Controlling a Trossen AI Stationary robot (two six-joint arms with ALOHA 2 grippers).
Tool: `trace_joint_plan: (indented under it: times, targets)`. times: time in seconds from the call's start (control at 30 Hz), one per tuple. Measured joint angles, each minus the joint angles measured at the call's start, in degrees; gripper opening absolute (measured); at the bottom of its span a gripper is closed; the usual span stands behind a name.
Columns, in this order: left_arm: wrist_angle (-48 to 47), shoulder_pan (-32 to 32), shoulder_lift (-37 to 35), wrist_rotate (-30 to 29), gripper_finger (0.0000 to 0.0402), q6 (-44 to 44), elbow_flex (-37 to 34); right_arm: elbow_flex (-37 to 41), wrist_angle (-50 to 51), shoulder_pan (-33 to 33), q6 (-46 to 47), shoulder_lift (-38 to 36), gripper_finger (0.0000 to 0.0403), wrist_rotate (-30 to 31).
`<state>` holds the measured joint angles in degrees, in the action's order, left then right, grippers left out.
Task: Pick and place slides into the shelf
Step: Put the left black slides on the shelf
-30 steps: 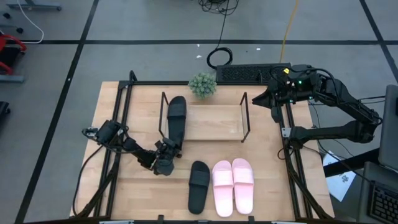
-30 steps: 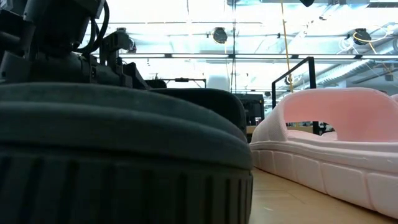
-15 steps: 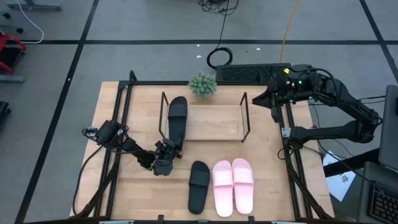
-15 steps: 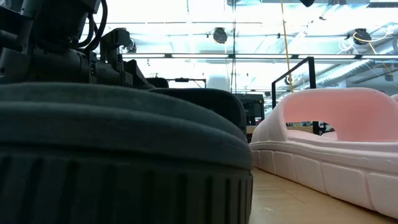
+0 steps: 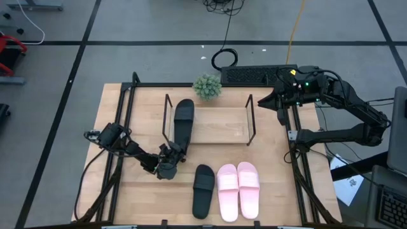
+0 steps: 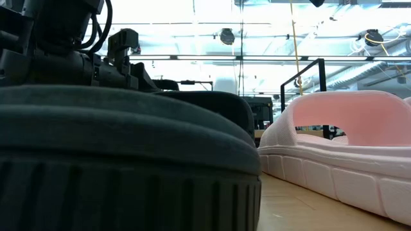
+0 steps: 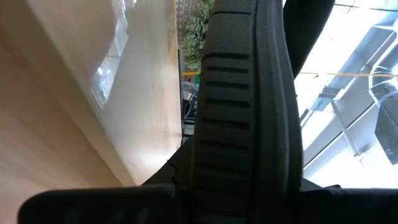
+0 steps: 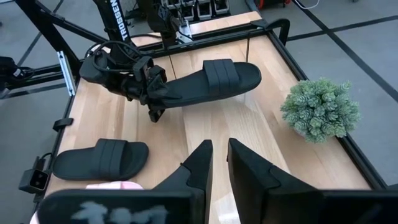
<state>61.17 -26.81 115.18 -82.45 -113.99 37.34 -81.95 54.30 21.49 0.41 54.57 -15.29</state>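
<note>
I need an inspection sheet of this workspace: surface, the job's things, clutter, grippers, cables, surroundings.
Surface: light wooden table, black frame rails along its sides.
Job's things: one black slide held by its heel, toe over the shelf; second black slide and pink pair lie flat in front of the shelf.
Clutter: small green plant behind the shelf.
Grippers: left gripper shut on the black slide; right gripper slightly open, empty, parked at the table's far right corner.
Cables: coiled black cable and yellow cable on the floor.
Surroundings: grey floor; no person seen.

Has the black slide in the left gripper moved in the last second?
Yes, slightly. In the high view the black slide has swung its toe rightward, away from the shelf's left wire frame, held by the left gripper.
</note>
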Motion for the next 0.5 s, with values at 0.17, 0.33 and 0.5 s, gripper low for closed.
trace_joint_plan:
  times: [0.17, 0.33, 0.5]
  targets:
    - [0.0, -0.9, 0.0, 1.2, 0.0072, 1.4, 0.0, 0.0, 0.0, 0.0, 0.2, 0.1, 0.0043, 0.0]
    - [0.0, -1.5, 0.0, -0.1, 0.0072, 0.3, 0.0, 0.0, 0.0, 0.0, 0.2, 0.1, 0.0043, 0.0]
    - [0.0, -1.5, 0.0, 0.1, 0.0072, 0.9, 0.0, 0.0, 0.0, 0.0, 0.2, 0.1, 0.0043, 0.0]
